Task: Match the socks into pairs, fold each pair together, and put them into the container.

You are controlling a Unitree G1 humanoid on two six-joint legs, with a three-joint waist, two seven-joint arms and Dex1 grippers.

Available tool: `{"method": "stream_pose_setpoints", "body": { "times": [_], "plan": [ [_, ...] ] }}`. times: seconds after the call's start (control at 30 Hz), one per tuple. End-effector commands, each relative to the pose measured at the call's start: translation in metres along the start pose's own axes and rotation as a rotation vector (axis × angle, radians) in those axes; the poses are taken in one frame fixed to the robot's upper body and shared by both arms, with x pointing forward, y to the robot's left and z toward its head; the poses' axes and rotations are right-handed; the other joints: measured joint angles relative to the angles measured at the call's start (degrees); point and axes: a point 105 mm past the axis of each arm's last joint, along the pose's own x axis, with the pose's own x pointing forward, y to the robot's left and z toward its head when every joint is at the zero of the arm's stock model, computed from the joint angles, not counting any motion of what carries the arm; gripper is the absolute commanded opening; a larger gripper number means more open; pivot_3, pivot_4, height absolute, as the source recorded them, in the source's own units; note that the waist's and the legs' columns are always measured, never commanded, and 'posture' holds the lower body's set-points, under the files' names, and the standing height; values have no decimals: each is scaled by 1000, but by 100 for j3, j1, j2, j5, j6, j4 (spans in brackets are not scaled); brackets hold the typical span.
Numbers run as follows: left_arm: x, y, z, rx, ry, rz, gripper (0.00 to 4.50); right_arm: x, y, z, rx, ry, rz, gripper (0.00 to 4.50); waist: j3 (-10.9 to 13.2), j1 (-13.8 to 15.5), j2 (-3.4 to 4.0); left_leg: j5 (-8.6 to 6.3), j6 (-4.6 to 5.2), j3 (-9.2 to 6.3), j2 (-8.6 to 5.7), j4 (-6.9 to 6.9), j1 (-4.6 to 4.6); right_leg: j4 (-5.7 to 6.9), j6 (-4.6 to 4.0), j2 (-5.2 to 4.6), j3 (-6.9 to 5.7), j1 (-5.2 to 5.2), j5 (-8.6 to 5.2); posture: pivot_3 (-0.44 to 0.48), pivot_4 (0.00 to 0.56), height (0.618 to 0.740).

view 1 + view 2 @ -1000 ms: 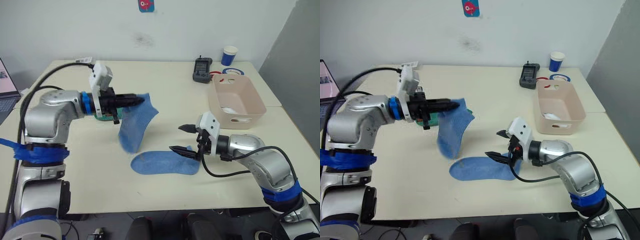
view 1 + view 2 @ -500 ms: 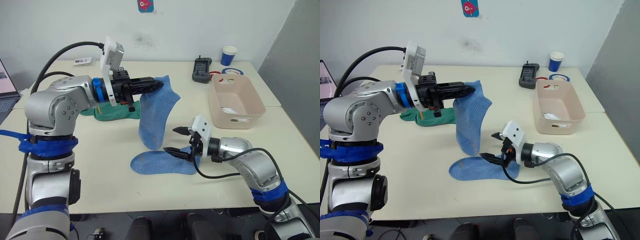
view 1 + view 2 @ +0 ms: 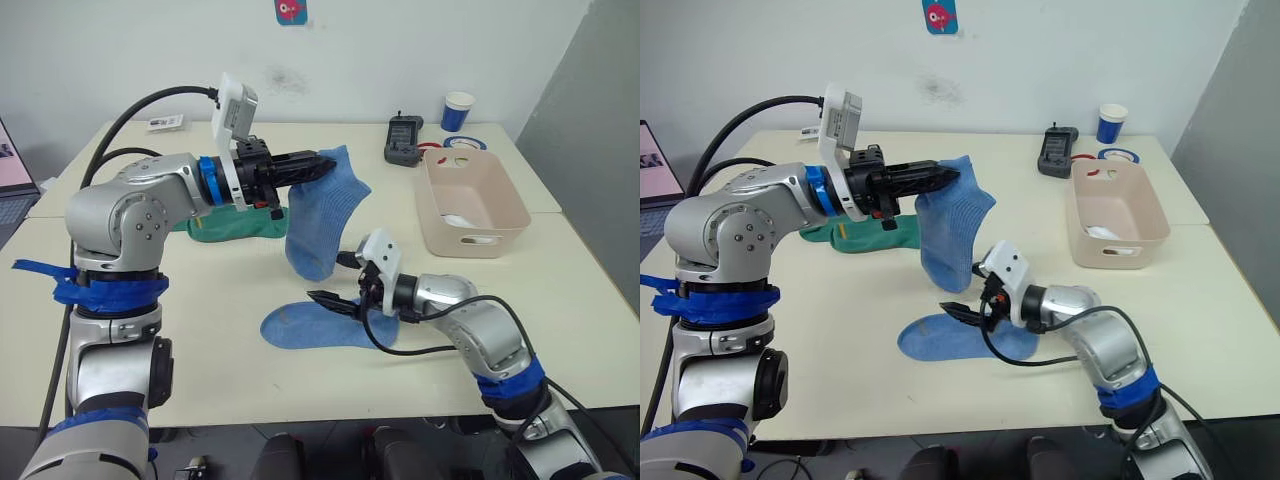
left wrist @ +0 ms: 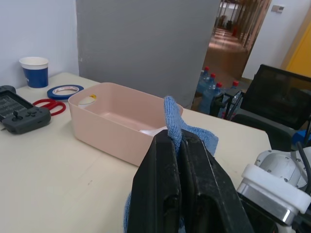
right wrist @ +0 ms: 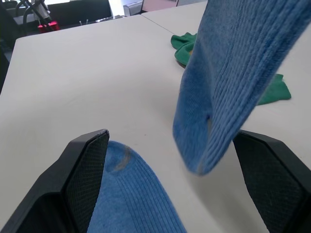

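The left hand (image 3: pixel 318 166), clamped on a hanging blue sock (image 3: pixel 318 222), has swung nearer the spread right hand (image 3: pixel 335 279), pairing it with the flat blue sock (image 3: pixel 315 327) next.

Hanging sock (image 3: pixel 318 220) above flat sock (image 3: pixel 315 327)

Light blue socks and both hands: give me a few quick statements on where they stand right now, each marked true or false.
1. The left hand is shut on a hanging light blue sock. True.
2. The right hand is shut on the flat light blue sock on the table. False: it is open, one finger over that sock.
3. The pale pink plastic tub holds both blue socks. False: only something white shows inside.
4. Dark green socks lie on the table behind the left arm. True.
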Motion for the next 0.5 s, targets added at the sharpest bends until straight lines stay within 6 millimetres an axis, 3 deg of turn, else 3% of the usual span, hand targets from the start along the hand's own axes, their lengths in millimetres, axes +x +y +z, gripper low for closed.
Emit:
{"method": "stream_pose_setpoints", "body": {
  "times": [0.03,0.1,0.2,0.5],
  "plan": [
    [-3,-4,15,34,-43,-4,34,3,-6,4,-30,-15,-32,4311,0,0,0,0,0,0,0,0,0,0,-2,-1,0,0,1,0,150,740],
    [-4,-2,15,35,-45,7,34,3,-10,3,-23,-16,-50,4311,0,0,0,0,0,1,-1,0,-1,-1,-2,-2,1,0,1,0,150,740],
    [-5,-1,15,30,-49,19,0,2,-13,2,-10,-25,-67,3666,0,0,0,0,0,2,-1,0,0,0,-2,-2,1,0,1,0,150,740],
    [-6,1,11,10,-64,53,0,-9,-14,6,10,-41,-46,438,0,-1,0,0,-1,1,0,0,0,0,-5,-2,1,0,3,0,150,740]
  ]
}}
